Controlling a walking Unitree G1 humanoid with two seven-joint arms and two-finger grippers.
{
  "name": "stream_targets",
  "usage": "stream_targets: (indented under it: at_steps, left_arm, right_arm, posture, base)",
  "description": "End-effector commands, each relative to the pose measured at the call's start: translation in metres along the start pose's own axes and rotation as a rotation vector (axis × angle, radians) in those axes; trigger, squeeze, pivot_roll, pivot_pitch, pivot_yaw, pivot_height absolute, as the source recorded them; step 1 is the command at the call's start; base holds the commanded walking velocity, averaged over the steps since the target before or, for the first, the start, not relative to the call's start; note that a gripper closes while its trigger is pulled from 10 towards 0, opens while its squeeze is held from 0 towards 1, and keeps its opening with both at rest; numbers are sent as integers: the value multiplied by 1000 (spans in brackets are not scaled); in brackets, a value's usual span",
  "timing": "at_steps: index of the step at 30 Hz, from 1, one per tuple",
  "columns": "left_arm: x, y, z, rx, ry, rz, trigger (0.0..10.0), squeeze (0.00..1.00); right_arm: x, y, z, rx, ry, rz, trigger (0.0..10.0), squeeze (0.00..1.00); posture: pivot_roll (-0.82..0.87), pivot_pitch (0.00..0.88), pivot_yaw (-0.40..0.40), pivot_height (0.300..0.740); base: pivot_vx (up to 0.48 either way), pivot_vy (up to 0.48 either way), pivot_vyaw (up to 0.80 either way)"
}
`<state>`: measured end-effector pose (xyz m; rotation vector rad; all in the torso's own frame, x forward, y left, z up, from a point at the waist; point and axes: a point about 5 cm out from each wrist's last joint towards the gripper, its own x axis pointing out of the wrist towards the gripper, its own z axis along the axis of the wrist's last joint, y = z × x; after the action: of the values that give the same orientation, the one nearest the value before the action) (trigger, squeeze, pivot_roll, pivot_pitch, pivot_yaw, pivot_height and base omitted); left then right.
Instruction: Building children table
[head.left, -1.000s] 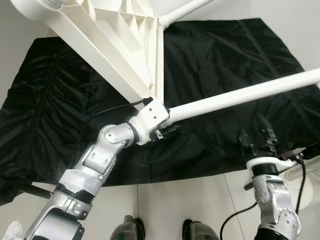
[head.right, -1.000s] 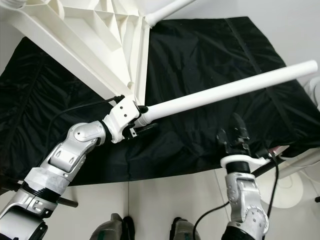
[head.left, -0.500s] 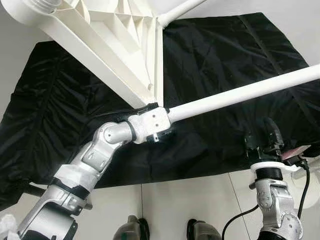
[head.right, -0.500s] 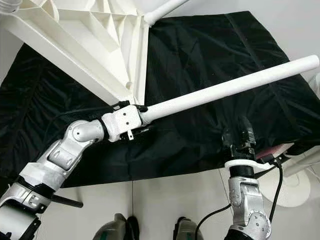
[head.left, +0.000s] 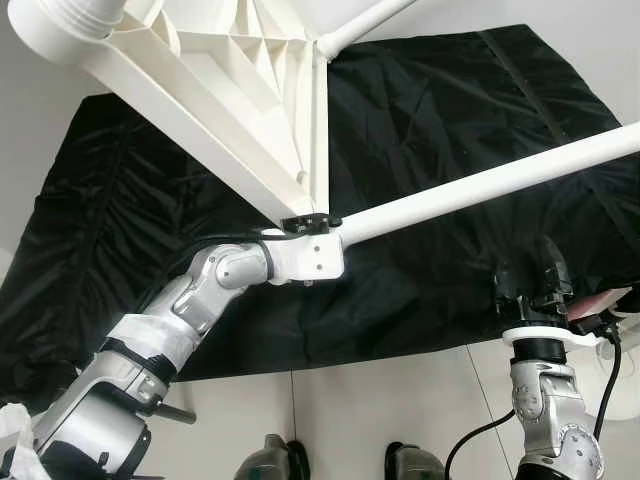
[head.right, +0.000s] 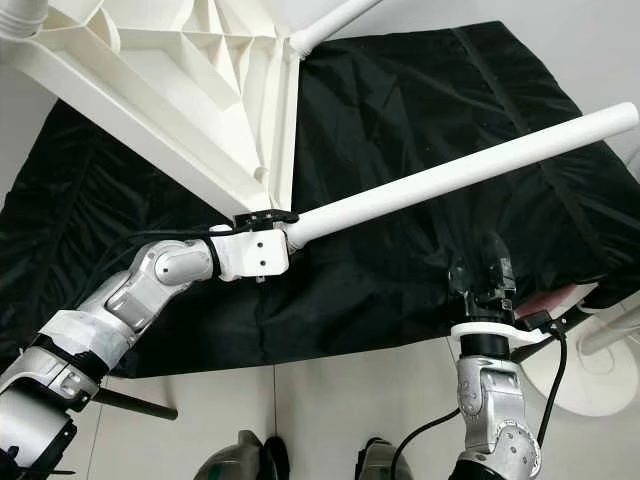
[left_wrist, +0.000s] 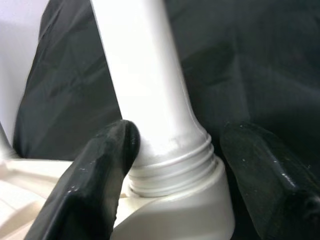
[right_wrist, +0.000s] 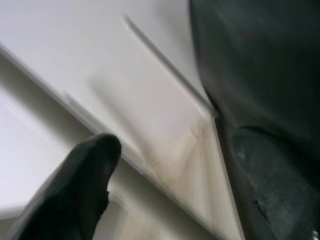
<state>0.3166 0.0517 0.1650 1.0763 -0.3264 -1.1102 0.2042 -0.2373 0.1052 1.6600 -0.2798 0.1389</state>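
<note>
Left wrist (head.left: 305, 258) rolled flatter, fingers (left_wrist: 107, 165) astride white leg (left_wrist: 145, 90); no legible writing.

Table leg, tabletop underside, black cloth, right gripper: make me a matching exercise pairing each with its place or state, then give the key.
Things:
1. white table leg
2. ribbed tabletop underside
3. black cloth
4. right gripper

Places or states:
A. spread flat on the work table
B. holds nothing, above the cloth's near edge
C. threaded end sits in a socket, between the left gripper's jaws
D. tilted up, high on the robot's left

Pairs: 1-C, 2-D, 3-A, 4-B
</note>
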Motion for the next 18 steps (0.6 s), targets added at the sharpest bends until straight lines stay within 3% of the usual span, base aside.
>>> stream_targets:
  at_steps: [1,4,6,7,9,11,13,16,18]
  left_arm:
    - [1,-28,-10,13,45,-137,10000,0]
    - [2,-29,-8,40,30,-150,10000,0]
    - [5,-33,-4,65,4,-173,10000,0]
    - [5,-33,-4,65,4,-173,10000,0]
    - [7,-38,-1,84,-14,-185,10000,0]
    - [7,-38,-1,84,-14,-185,10000,0]
    - [8,-40,-1,90,-24,-188,10000,0]
    - [9,-41,-2,92,-27,-185,10000,0]
    - [9,-42,-3,102,-29,-184,10000,0]
  right_arm:
    - [-39,-44,-27,158,-57,-207,10000,0]
    - [-41,-41,-28,132,-40,-178,10000,0]
    - [-43,-30,-33,45,37,-92,10000,0]
    - [-43,-30,-33,45,37,-92,10000,0]
    - [-44,-17,-40,-113,149,-11,10000,0]
    - [-44,-17,-40,-113,149,-11,10000,0]
    - [-43,-1,-45,-196,215,73,10000,0]
    - [-42,8,-46,-224,235,109,10000,0]
    - [-41,36,-53,-365,310,223,10000,0]
  posture:
    - [-124,141,195,740]
    - [-124,140,199,740]
    - [-123,139,204,740]
    - [-123,139,204,740]
    - [-121,143,203,740]
    - [-121,143,203,740]
    - [-119,146,197,740]
    - [-119,147,196,740]
    - [-120,148,195,740]
  base:
    - [0,0,0]
    - [0,0,0]
    - [0,0,0]
    - [0,0,0]
    - [0,0,0]
    - [0,0,0]
    - [0,0,0]
    - [0,0,0]
    - [0,0,0]
